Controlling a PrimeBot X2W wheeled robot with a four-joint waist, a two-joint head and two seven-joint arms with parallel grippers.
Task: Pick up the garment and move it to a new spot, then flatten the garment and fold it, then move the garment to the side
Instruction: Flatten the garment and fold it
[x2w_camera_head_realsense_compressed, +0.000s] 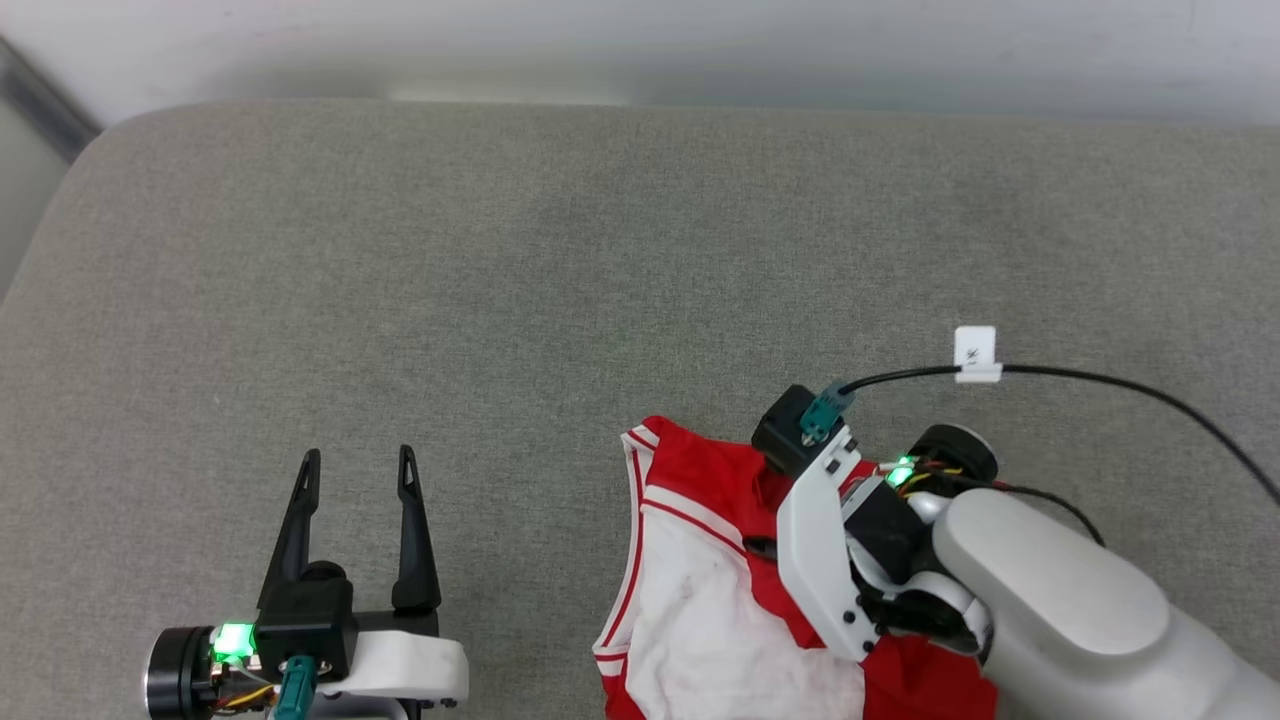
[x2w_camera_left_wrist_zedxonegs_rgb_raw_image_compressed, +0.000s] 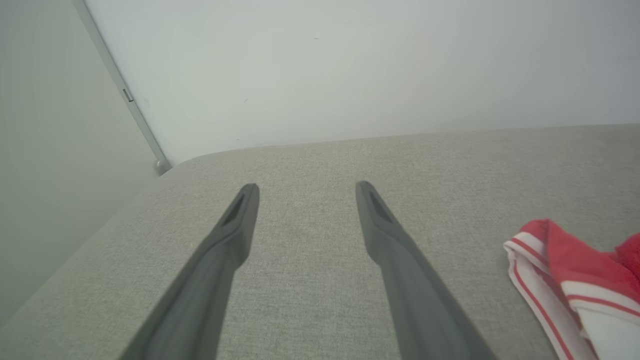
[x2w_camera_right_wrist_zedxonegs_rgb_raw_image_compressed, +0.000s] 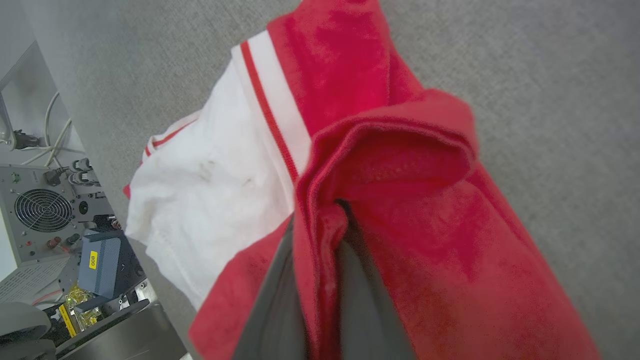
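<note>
- The garment (x2w_camera_head_realsense_compressed: 700, 600) lies bunched at the near right of the grey cushioned surface (x2w_camera_head_realsense_compressed: 500, 250).
- Right hand (x2w_camera_right_wrist_zedxonegs_rgb_raw_image_compressed: 336, 212) pinches a red fold; left hand (x2w_camera_head_realsense_compressed: 358, 458) spread, empty.
- Soft, light, floppy — likely best gripped at hems.

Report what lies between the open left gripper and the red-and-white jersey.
Just bare grey fabric surface separates the left gripper from the red-and-white jersey, per the head view.

A padded worktop (x2w_camera_head_realsense_compressed: 480, 280) covered in grey woven fabric, its far left corner rounded. On its near right part lies a rumpled jersey garment (x2w_camera_head_realsense_compressed: 700, 590): red body, white panel, red-and-white striped trim.
</note>
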